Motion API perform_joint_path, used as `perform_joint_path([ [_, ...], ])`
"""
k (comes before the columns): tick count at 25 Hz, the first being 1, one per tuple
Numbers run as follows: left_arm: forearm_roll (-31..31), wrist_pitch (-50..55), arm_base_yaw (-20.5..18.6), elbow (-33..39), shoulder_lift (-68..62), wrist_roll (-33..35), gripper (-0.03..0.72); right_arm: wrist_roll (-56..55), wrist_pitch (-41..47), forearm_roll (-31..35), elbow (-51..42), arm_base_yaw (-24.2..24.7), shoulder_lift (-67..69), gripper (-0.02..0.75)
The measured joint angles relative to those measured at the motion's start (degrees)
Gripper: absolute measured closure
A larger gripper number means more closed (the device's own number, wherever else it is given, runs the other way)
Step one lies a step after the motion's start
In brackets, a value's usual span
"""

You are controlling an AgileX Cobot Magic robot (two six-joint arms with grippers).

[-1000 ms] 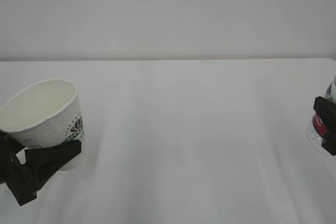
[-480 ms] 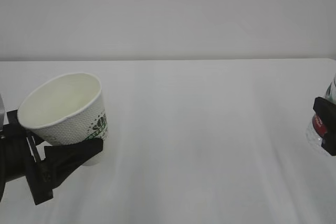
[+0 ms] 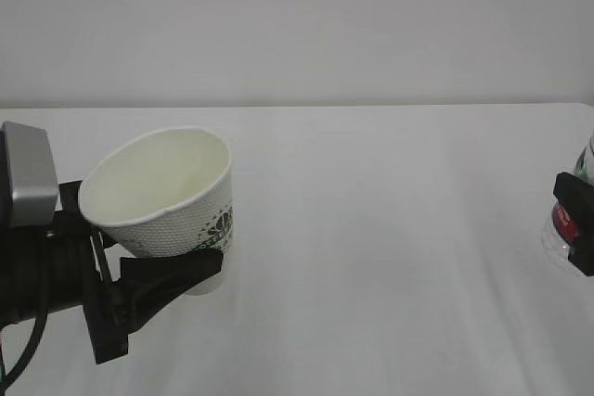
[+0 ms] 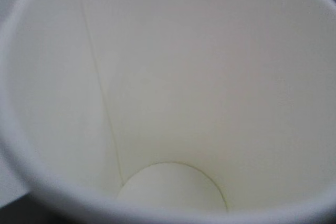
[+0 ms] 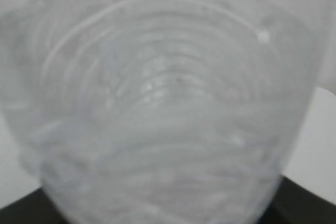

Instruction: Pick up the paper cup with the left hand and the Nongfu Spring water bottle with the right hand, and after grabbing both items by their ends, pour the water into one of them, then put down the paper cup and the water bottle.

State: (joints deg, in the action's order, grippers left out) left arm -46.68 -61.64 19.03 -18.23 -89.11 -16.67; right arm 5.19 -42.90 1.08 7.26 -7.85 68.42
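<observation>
Holding: my left hand (image 3: 139,294) is clamping the cup (image 3: 167,194) near its base, off the table (image 3: 390,229), at about 8 o'clock in the exterior view.
Cup tilt: mouth is leaning toward 10 o'clock; inside (image 4: 173,103) is looking dry and empty.
Right side: my right hand (image 3: 577,229) is gripping the bottle (image 3: 562,218) at the 3 o'clock edge, mostly cut off; the wrist view is filling with its ribbed wall (image 5: 157,108).
Gap: cup and bottle are sitting well apart.
Risk, crush: I am pinching thin paper low down, so squeezing harder may be buckling it.
Risk, spill: with the rim tilting away, water may be missing or running out.
Risk, slip: the uncapped bottle could be sloshing if I am swinging fast.
</observation>
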Motion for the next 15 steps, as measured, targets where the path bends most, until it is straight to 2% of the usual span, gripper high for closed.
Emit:
perform_joint_path([
  [15, -0.07, 1.7, 8.86, -5.38, -6.41, -0.95, 0.179, 0.0, 0.0, -0.14, 0.0, 0.0, 0.0, 0.288],
])
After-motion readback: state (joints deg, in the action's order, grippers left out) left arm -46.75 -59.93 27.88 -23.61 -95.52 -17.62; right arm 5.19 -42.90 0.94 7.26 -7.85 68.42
